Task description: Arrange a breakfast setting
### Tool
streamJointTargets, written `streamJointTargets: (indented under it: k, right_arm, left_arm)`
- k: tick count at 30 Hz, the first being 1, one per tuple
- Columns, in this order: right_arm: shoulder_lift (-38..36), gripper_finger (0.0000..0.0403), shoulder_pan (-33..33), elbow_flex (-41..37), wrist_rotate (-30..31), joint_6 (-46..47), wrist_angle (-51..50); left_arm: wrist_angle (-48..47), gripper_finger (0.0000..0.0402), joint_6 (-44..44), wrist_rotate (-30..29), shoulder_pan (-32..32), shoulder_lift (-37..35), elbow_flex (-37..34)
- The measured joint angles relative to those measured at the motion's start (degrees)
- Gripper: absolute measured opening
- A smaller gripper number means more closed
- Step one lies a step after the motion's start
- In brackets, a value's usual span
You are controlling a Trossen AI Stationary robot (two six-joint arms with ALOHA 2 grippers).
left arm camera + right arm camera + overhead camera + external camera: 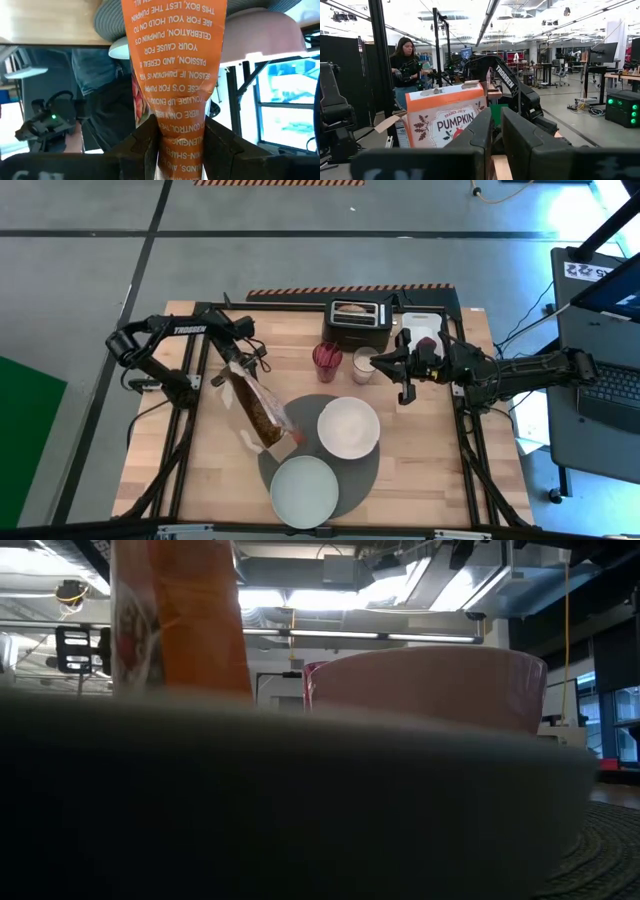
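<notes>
High view: left jaws grip cereal box (258, 407) tilted beside bowl (348, 426).

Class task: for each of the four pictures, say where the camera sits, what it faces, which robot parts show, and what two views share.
High: overhead, facing down; both arms, placemat.
Low: table height, behind the plate rim; part of the left pincer.
Left wrist: left pincer clamping the cereal box.
Right wrist: right pincer, facing the left arm.
Shared: the box shows in the high view and right wrist view.
</notes>
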Motion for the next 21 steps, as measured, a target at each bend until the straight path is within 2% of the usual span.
streamJointTargets:
  k: [6,21]
  right_arm:
    - [0.0,0.0046,0.0,0.0,-1.1,0.1,0.0]
    - [0.0,0.0046,0.0,0.0,-2.6,0.7,-0.9]
  left_arm:
    - [0.4,0.0144,-1.4,-1.8,-0.5,0.0,0.3]
    - [1.2,0.029,-1.9,-4.4,1.6,0.0,2.5]
